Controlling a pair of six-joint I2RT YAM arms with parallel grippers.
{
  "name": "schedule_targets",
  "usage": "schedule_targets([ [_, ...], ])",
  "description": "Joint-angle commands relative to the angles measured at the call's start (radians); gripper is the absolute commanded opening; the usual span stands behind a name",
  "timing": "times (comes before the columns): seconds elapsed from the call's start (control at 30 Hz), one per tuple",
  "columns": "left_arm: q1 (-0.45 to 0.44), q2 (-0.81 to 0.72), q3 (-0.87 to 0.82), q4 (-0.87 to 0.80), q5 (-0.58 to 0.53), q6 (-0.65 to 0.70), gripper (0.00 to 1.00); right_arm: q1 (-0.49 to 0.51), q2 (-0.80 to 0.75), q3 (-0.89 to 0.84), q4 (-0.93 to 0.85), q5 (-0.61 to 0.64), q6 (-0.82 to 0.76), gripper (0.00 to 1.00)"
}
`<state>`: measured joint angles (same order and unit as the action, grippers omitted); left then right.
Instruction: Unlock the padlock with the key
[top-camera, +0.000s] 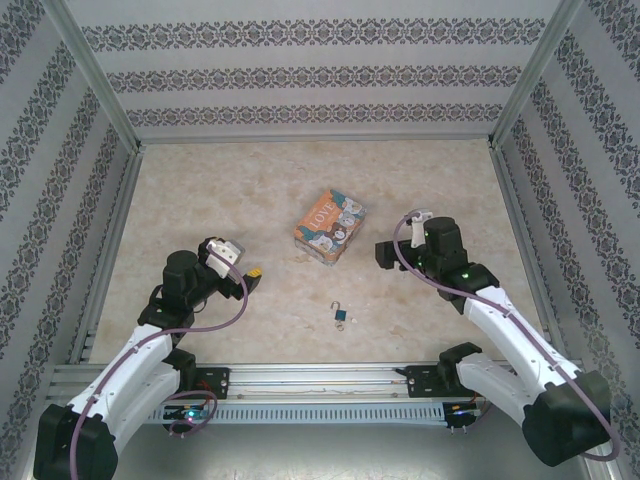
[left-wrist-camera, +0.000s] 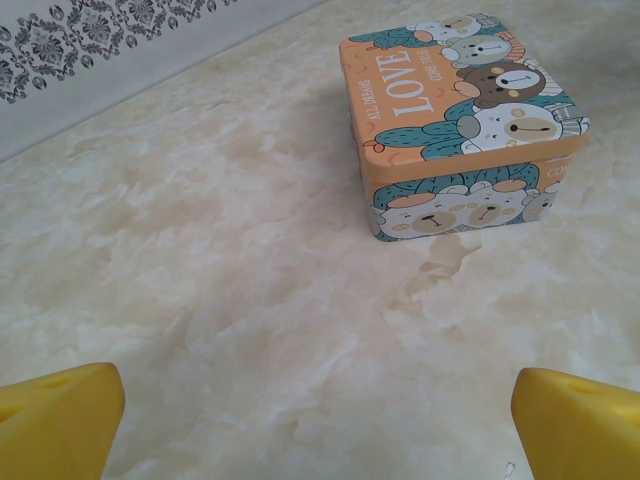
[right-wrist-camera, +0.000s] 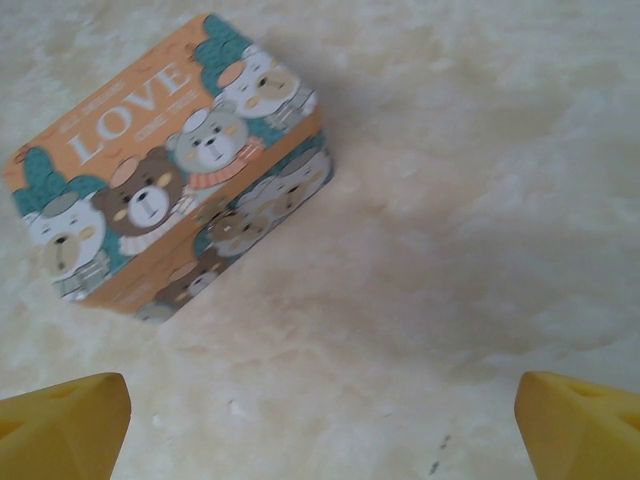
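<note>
— What lies lowest in the top view?
— A tiny dark blue-teal padlock (top-camera: 341, 316) with a thin silvery shackle; it lies flat on the marbled beige tabletop (top-camera: 200, 200), just below centre, well apart from both arms.
— And the left gripper (top-camera: 252, 274)?
— Left of centre, a little higher; its yellow fingers (left-wrist-camera: 60, 420) sit wide apart at the wrist view's bottom corners, holding nothing.
— The right gripper (top-camera: 383, 252)?
— Right of centre; likewise spread and empty.
— Farther up?
— A square orange box (top-camera: 328, 226) printed with cartoon bears and LOVE; it stands between the two grippers, slightly above them.
</note>
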<state>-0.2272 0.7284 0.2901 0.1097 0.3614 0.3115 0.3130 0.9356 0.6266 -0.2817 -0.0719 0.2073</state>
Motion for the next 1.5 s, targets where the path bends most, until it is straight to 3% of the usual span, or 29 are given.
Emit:
schedule_targets([
  [0.0,0.002,-0.005,-0.008,0.018,-0.004,0.018,0.99,-0.039,-0.003,0.005,0.083,0.069,-0.06,0.98],
  [0.27,0.002,0.002,-0.008,0.018,-0.01,0.022,0.99,-0.13,0.015,-0.106,0.314,0.174,-0.124,0.99],
  [0.6,0.002,0.001,-0.008,0.008,-0.019,0.027,0.99,-0.213,0.13,-0.236,0.642,0.139,-0.246,0.98],
  [1.0,0.002,0.002,-0.009,0.005,-0.022,0.031,0.99,-0.276,0.371,-0.34,1.136,0.049,-0.237,0.98],
  [1.23,0.003,0.0,-0.009,0.004,-0.034,0.037,0.99,-0.298,0.61,-0.358,1.43,0.021,-0.198,0.98],
  [1.47,0.002,-0.009,-0.011,0.01,-0.086,0.038,0.99,-0.335,0.595,-0.257,1.24,0.049,-0.144,0.98],
])
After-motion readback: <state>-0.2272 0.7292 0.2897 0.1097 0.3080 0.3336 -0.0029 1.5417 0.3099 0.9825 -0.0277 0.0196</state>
